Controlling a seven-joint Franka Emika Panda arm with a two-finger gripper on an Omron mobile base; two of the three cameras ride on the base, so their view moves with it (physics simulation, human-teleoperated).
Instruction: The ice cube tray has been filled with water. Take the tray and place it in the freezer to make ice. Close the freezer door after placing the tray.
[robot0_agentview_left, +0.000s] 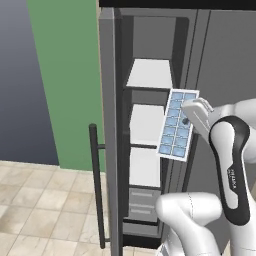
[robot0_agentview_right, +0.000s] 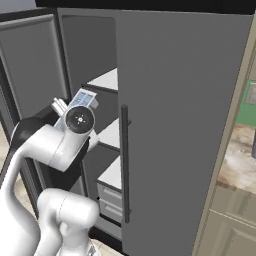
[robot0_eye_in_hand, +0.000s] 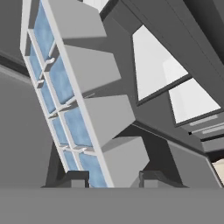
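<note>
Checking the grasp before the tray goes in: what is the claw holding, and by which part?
The claw holds the white rectangular ice cube tray with light-blue cells, gripped across one long edge, about midway along it.

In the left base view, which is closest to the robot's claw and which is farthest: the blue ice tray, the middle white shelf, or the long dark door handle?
1. The ice cube tray: held in the gripper itself.
2. The middle white shelf: just left of the tray, inside the freezer.
3. The dark bar handle: far left and lower, on the open freezer door.
</note>
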